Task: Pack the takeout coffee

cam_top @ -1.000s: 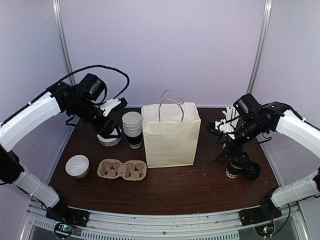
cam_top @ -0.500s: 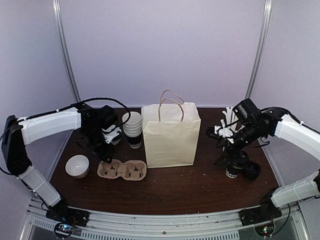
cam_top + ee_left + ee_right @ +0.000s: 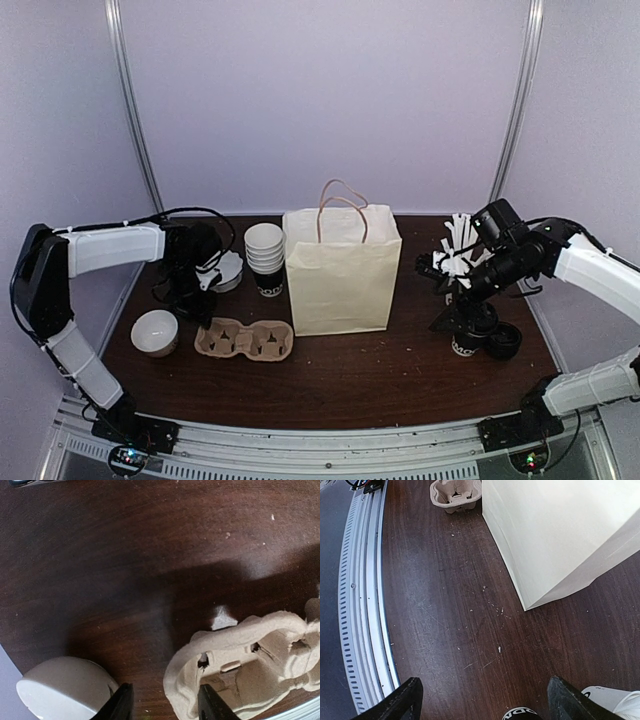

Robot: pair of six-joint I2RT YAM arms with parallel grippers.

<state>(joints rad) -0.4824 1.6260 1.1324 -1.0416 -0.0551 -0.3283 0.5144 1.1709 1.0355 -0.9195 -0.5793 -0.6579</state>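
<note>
Hovering: right tool [image 3: 484,681] spread wide, gripping nothing | takeout coffee [image 3: 520,714] just below, between its fingers

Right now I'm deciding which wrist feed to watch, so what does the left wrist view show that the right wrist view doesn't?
Only the left wrist view: a white bowl at its lower left. Only the right wrist view: the paper bag, the top of a black lettered cup at the bottom edge, and the metal rail along the table's edge. Both: the cardboard cup carrier and the dark wooden table.
</note>
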